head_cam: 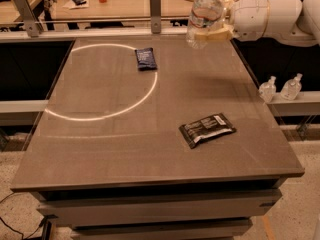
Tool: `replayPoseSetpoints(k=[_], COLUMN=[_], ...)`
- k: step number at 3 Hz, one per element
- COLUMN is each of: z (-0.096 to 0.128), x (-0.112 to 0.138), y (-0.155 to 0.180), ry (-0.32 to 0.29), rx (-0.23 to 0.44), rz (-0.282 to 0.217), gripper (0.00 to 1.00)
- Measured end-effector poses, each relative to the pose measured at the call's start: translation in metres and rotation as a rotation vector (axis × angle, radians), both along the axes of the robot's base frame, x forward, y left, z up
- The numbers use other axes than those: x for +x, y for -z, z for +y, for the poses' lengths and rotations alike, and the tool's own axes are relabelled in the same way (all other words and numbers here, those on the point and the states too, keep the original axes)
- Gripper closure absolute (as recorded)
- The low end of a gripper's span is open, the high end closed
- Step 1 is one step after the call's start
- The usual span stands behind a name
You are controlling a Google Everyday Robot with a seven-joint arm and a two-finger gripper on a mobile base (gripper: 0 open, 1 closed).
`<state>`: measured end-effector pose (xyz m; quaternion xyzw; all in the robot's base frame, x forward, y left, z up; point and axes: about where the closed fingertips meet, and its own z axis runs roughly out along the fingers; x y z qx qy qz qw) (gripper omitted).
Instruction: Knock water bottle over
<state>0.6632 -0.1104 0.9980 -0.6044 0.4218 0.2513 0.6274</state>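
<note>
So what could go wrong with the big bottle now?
The water bottle leans tilted at the gripper, close to the far right corner of the table.
1. It might tip or roll off that edge instead of ending up lying on the table.
2. If it goes off the right side, it could hit the two tiny bottles on the ledge there.

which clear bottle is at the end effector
The tall water bottle, tilted at the table's far right, end effector against it; the two tiny bottles sit off-table.
</note>
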Motion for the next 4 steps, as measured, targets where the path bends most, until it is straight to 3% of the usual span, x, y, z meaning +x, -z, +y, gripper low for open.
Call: replayPoseSetpoints(k=[1, 2, 3, 4], z=[0.003, 0.002, -0.007, -0.018], x=[-0.013, -0.023, -0.03, -0.027], y=[0.008, 0.025, 0.049, 0.059], ry=[-0.072, -0.167, -0.253, -0.26], rx=[-0.157, -0.347, -0.565, -0.743], rz=[-0.185, -0.29, -0.326, -0.37], gripper=[1.0, 1.0, 1.0, 1.0])
